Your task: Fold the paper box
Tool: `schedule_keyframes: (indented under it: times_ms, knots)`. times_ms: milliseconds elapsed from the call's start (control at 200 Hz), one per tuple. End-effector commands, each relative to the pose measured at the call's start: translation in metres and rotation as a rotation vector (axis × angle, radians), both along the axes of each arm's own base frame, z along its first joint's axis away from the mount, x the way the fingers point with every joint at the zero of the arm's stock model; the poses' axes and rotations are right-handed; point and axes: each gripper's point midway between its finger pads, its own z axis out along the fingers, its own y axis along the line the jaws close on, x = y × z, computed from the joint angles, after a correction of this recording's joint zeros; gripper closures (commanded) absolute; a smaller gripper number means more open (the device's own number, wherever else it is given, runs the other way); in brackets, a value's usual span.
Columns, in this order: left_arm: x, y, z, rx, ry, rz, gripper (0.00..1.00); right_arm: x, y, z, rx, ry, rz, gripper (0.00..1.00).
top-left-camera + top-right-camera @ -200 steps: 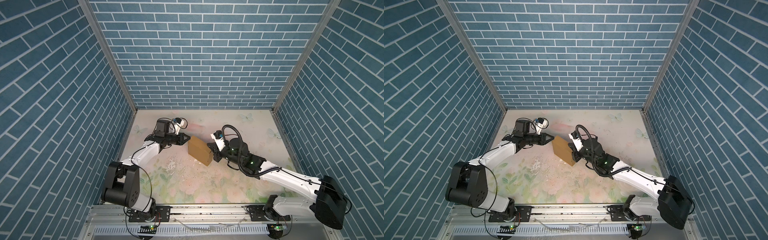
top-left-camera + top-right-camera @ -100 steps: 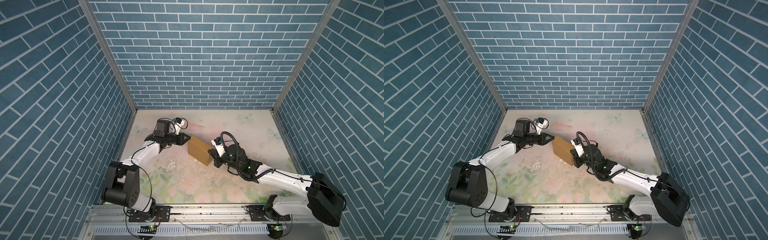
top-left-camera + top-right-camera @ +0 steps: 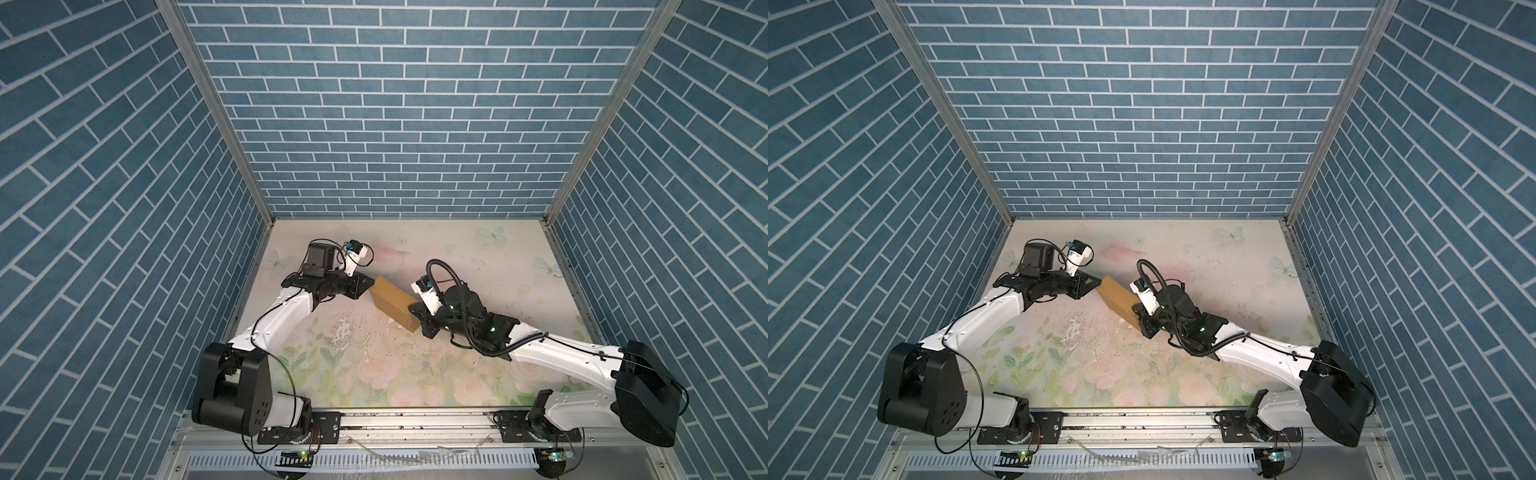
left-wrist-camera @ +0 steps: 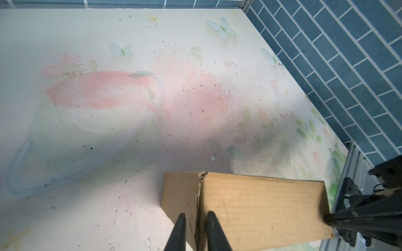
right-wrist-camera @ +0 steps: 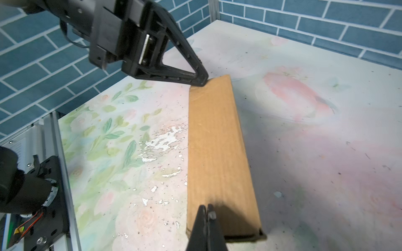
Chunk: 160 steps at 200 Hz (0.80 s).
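The paper box (image 3: 394,300) (image 3: 1118,296) is a closed, brown cardboard block standing tilted on a narrow side, slantwise at mid-table in both top views. My left gripper (image 3: 371,283) (image 3: 1100,284) is at its far left end. In the left wrist view the gripper (image 4: 196,214) is open a little, its fingers (image 4: 180,228) straddling a frayed corner edge of the box (image 4: 261,206) without pinching it. My right gripper (image 3: 412,308) (image 3: 1134,310) (image 5: 206,206) is shut, holds nothing, and its tips are over the top face of the box (image 5: 217,152) at the other end.
A worn patch of white flakes (image 3: 343,332) (image 5: 161,143) marks the floral mat just in front of the box. The metal front rail (image 3: 415,419) carries both arm bases. Blue brick walls (image 3: 124,249) close the left, back and right sides.
The right arm has dropped and pushed left, bringing its shut tips onto the box's near end. The left gripper's jaws have parted slightly at the far end. The box has tipped a little.
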Motion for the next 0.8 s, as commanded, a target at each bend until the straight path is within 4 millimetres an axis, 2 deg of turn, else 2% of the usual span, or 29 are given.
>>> schedule_keyframes:
  times_ms: [0,135,330,430,490,570,630,705,795]
  knots:
    - [-0.019,0.022,-0.032,0.077,0.088,0.011,0.79,-0.012,0.014,-0.015,-0.055,0.038,0.057,1.0]
    - [-0.015,0.04,-0.026,0.11,0.055,0.051,0.75,-0.02,0.024,-0.025,-0.088,0.041,0.088,1.0]
    - [0.001,0.074,-0.014,0.114,0.04,0.18,0.7,-0.02,0.037,-0.045,-0.142,0.058,0.109,1.0]
    - [-0.001,0.081,-0.019,0.152,0.026,0.172,0.7,-0.02,0.046,-0.039,-0.115,0.045,0.134,1.0]
    - [-0.005,0.081,-0.024,0.176,0.029,0.14,0.69,-0.015,0.045,-0.026,-0.098,0.022,0.127,1.0]
    - [-0.011,0.078,-0.026,0.196,0.025,0.078,0.68,0.001,0.036,-0.009,-0.065,0.004,0.086,1.0]
    - [-0.015,0.076,-0.028,0.225,0.006,0.018,0.63,0.019,0.024,-0.003,-0.044,0.007,0.031,1.0]
    - [-0.021,0.077,-0.033,0.279,-0.012,-0.06,0.56,0.049,0.009,-0.007,-0.059,0.035,-0.045,1.0]
    - [-0.033,0.072,-0.037,0.317,-0.009,-0.145,0.55,0.083,-0.006,-0.017,-0.158,0.089,-0.117,1.0]
